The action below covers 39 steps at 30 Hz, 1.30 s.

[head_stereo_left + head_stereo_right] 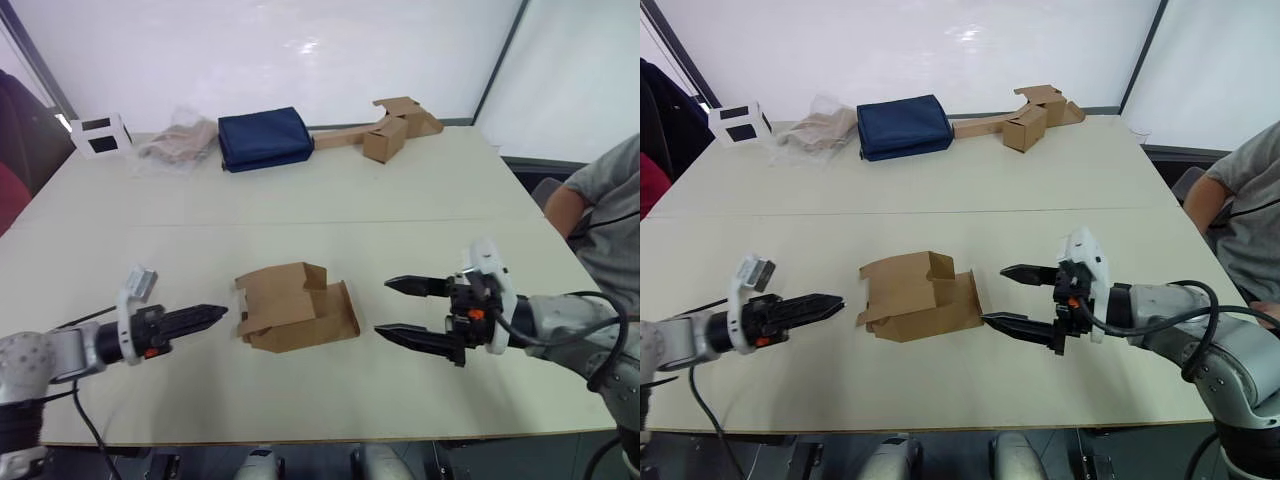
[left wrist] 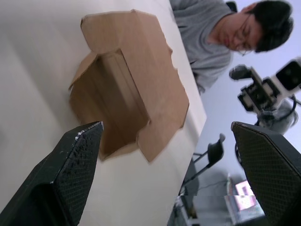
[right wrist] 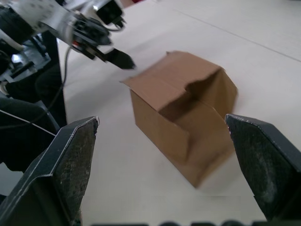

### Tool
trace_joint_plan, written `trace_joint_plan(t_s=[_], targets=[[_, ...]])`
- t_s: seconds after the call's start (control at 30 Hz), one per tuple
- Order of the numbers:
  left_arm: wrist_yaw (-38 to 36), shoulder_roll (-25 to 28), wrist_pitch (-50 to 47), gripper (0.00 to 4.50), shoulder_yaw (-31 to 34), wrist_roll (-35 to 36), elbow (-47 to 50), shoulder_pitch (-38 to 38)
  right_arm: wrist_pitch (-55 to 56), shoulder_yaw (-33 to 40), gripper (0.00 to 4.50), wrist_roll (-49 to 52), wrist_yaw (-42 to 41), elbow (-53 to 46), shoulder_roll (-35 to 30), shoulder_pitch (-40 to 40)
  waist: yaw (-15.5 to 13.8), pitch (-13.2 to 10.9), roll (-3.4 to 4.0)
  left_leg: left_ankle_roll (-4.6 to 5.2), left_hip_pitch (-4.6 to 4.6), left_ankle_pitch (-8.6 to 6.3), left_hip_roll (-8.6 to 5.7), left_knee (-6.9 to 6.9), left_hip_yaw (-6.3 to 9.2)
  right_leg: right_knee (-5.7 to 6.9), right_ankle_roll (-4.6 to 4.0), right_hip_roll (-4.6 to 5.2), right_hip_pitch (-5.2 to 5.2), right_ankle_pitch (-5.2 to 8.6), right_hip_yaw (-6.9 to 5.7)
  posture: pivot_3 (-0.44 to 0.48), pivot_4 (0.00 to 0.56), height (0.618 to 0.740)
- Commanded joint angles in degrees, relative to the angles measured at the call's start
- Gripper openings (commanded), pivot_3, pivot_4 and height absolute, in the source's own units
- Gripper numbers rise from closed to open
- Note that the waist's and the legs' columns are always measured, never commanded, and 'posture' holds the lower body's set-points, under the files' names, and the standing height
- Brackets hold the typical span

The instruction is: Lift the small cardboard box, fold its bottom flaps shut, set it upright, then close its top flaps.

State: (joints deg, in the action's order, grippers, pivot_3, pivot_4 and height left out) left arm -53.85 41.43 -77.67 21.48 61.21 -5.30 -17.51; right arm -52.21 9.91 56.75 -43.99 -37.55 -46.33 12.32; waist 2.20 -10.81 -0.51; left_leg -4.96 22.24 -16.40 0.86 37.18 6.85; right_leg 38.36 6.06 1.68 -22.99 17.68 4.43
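The small cardboard box (image 1: 290, 305) lies on its side at the middle of the table, brown and plain, with flaps loose at both ends. One open end faces my left gripper (image 1: 215, 316), which hovers just to the box's left, open and holding nothing. In the left wrist view the box's hollow inside (image 2: 127, 94) shows between the spread fingers. My right gripper (image 1: 383, 307) is a short way right of the box, open, one finger above the other, pointing at the box's flap. Neither gripper touches the box.
Along the far edge sit a white box with black windows (image 1: 100, 135), a crumpled plastic bag (image 1: 180, 143), a folded navy cloth (image 1: 265, 138) and a brown box joined to a cardboard strip (image 1: 385, 130). A person (image 1: 605, 205) sits at the table's right side.
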Motion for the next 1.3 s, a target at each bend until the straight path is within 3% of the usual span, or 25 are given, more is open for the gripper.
trace_joint_plan(t_s=[0.03, 0.27, 0.53, 0.8, 1.2, 1.3], targets=[[0.0, 0.3, -2.1, 4.49, -0.4, 1.7, -0.1, -2.6, -1.4, 0.6, 4.42, 4.1, 2.2, -4.9, -1.2, 0.1, 0.2, 0.0, -0.01, 0.0, 0.01, 0.0, 0.0, 0.0, 0.0, 0.0, 0.0, -0.01, -0.01, 0.0, 0.0, 0.0, 0.15, 0.74], [-1.0, -0.9, -2.7, 4.49, -6.3, -0.6, -1.7, -4.2, -2.8, -0.2, 4.42, 6.1, 5.7, -6.1, -2.7, 2.7, 0.3, 0.0, 0.01, 0.0, 0.0, 0.0, 0.0, -0.02, -0.01, 0.02, 0.0, -0.01, -0.04, 0.0, 0.02, 0.0, 0.15, 0.74], [-0.9, -3.4, -0.2, 4.49, -7.0, -2.3, -5.0, -5.9, -3.8, 0.7, 4.42, 10.8, 10.1, -7.4, -3.8, 3.2, 0.2, 0.0, 0.0, -0.01, 0.02, 0.01, 0.01, -0.02, 0.01, 0.01, -0.01, -0.01, -0.04, 0.0, 0.01, 0.0, 0.15, 0.74], [-3.8, -7.2, 3.0, 4.49, -10.3, -4.9, -11.3, -10.0, -1.8, -0.7, 4.42, 8.9, 9.1, -5.7, -3.7, 2.9, 0.1, 0.0, 0.0, -0.01, 0.02, 0.01, -0.01, 0.02, 0.0, 0.0, 0.0, -0.01, -0.02, 0.0, -0.01, 0.0, 0.15, 0.74], [-1.3, -10.5, -0.3, 4.49, -8.9, -4.1, -13.7, -16.1, 1.4, -0.1, 4.42, 8.1, 9.7, -7.4, -3.7, -1.5, 0.2, 0.0, -0.01, -0.01, 0.03, 0.01, -0.01, 0.02, 0.01, 0.01, 0.0, -0.02, -0.03, 0.0, -0.01, 0.0, 0.15, 0.74], [-0.3, -11.4, -1.5, 3.35, -8.4, -3.7, -13.3, -16.7, 2.1, -0.4, 4.5, 7.3, 9.8, -7.5, -3.6, -2.4, 0.2, 0.0, -0.01, -0.01, 0.03, 0.01, -0.01, 0.02, 0.01, 0.01, 0.0, -0.02, -0.03, 0.0, 0.0, 0.0, 0.15, 0.74]])
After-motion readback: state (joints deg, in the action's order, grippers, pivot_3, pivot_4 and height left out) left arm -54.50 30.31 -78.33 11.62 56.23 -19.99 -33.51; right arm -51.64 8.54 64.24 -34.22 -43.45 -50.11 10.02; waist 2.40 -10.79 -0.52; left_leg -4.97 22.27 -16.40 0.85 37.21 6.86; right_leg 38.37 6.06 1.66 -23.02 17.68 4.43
